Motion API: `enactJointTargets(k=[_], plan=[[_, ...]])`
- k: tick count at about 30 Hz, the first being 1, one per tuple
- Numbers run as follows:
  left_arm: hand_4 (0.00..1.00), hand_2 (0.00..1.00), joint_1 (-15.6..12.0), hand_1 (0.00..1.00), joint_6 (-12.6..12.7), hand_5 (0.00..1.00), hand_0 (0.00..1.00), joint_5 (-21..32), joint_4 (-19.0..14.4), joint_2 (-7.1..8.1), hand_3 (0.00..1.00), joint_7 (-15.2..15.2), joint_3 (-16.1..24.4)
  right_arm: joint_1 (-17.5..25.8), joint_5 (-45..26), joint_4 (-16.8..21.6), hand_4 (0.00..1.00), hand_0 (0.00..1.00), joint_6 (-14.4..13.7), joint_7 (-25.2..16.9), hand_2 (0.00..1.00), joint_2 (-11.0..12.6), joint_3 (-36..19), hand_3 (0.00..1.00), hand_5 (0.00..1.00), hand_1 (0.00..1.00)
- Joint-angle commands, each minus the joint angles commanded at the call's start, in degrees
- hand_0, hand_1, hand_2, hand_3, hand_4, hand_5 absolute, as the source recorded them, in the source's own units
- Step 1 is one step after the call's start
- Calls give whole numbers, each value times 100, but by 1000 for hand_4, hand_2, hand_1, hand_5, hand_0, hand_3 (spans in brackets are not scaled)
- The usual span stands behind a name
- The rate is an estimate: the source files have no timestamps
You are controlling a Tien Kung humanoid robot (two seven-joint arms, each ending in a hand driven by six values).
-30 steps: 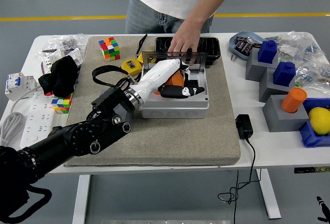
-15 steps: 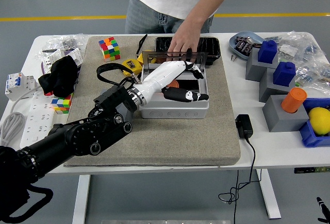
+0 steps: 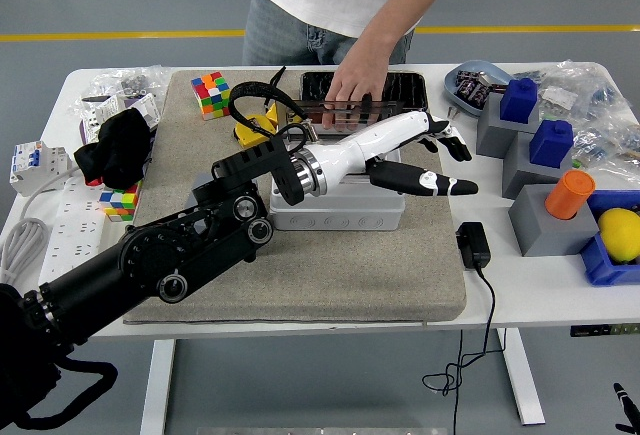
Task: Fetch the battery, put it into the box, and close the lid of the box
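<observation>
Head view. Step in hand, by my read: closing the lid. The left hand (image 3: 415, 150), white with black fingertips, is stretched out over the grey box (image 3: 340, 205) at frame centre, fingers (image 3: 440, 185) partly bent and apart from the thumb, holding nothing. To do it well: get the fingers behind the top edge of the clear lid (image 3: 345, 115), which stands up at the box's far side, then sweep it toward the frame bottom and press flat. Go slowly, because a person's hand (image 3: 352, 80) rests on that lid's top edge, upper centre, and the robot hand is just beside it.

Battery: cannot see it. The forearm covers most of the box interior, so whether it lies inside is not shown.

Pose: the left arm (image 3: 170, 265) enters from the lower left, black links rising diagonally to a silver wrist ring near the box's left edge. The white palm extends to the right past the box's right wall, thumb lowest, pointing toward the right of the frame. The hand looks to be above the box, not resting on it. The right arm is out of sight except for the fingertips at the lower right corner.

Grey mat (image 3: 300, 275) under the box, on the white table (image 3: 530, 295).
</observation>
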State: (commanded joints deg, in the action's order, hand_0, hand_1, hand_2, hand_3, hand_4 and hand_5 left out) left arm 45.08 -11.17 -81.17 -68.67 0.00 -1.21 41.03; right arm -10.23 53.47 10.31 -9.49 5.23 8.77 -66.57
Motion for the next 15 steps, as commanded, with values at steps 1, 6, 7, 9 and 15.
enactJointTargets(k=[1,6,7,9,15], plan=[[998,633,-14,648,-261,873,585,261,-43,0,604,72,87,0,6,0,998,844,0,1,767,-2,-10,811,998,781],[998,648,-136,665,-1137,832,625,1452,-141,0,608,-108,568,-9,7,0,998,843,0,-6,767,-16,-37,811,998,781],[998,648,-165,665,-991,832,625,1713,-115,0,608,-252,692,-9,-1,0,998,843,-1,-11,767,-19,-36,811,998,781],[998,648,-206,665,-663,832,625,2197,-56,0,608,-488,896,-11,5,0,998,843,-3,-10,767,-23,-57,811,998,781],[998,740,-308,757,13,914,720,3612,123,0,677,-883,1234,-15,21,0,998,843,-7,-8,767,-34,-95,811,998,780]])
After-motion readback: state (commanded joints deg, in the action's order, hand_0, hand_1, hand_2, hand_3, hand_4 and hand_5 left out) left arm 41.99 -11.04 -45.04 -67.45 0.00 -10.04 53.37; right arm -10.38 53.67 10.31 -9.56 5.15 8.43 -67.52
